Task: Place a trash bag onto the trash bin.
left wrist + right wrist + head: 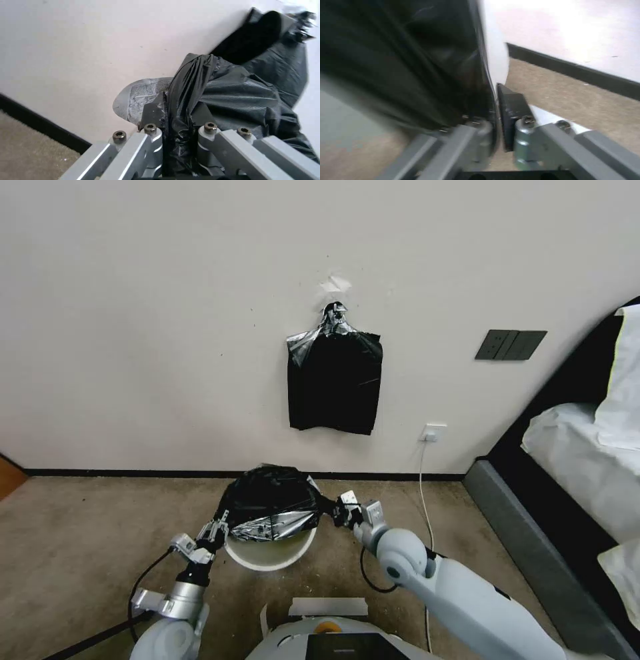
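The trash bag [270, 500], glossy black and crinkled, is stretched over the far half of the cream-white trash bin [270, 555] on the carpet by the wall. My left gripper [215, 532] is shut on the bag's left edge at the bin's rim. In the left wrist view the black film [186, 100] is bunched between the fingers [151, 117]. My right gripper [339, 511] is shut on the bag's right edge beside the bin; the right wrist view has the film [420, 70] pressed against a finger [511, 112]. The near part of the bin's mouth is uncovered.
A flat bundle of black bags [335, 380] hangs on the wall above the bin. A bed [573, 467] with white bedding stands at the right. A white cable [425, 493] runs from a wall socket down to the floor. Bare carpet lies to the left.
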